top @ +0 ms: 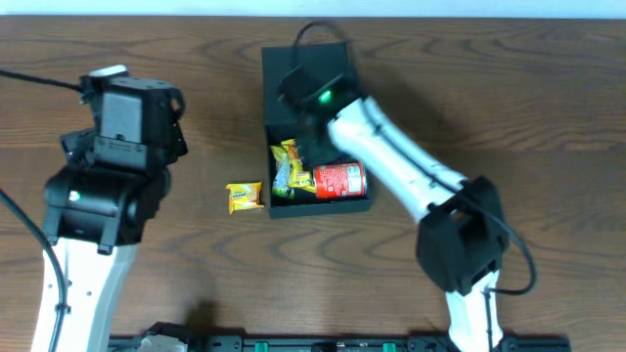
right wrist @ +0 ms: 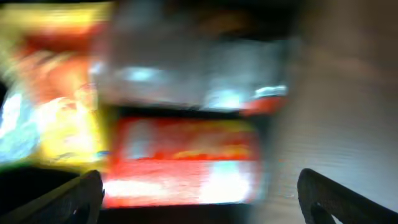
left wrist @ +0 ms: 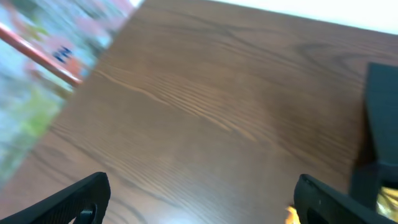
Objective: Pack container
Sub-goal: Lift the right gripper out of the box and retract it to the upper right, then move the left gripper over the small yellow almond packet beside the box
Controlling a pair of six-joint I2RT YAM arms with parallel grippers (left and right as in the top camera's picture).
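Observation:
The container [top: 323,207] is a dark box standing open on the table with its flap lid folded back at the far side. Inside lie a red can [top: 339,181] and yellow snack packets [top: 286,168]. My right gripper [top: 301,145] hangs over the box's inside, open. Its wrist view is blurred, with the red can [right wrist: 186,163] and a yellow packet [right wrist: 56,118] below the spread fingers and nothing between them. Another yellow packet [top: 245,197] lies on the table just left of the box. My left gripper [left wrist: 202,190] is open over bare wood, with the container [left wrist: 382,112] at the view's right edge.
The left arm's bulky wrist [top: 127,117] stands well left of the box. The right arm [top: 411,176] stretches across the box's right side. The table's far edge [left wrist: 261,7] shows in the left wrist view.

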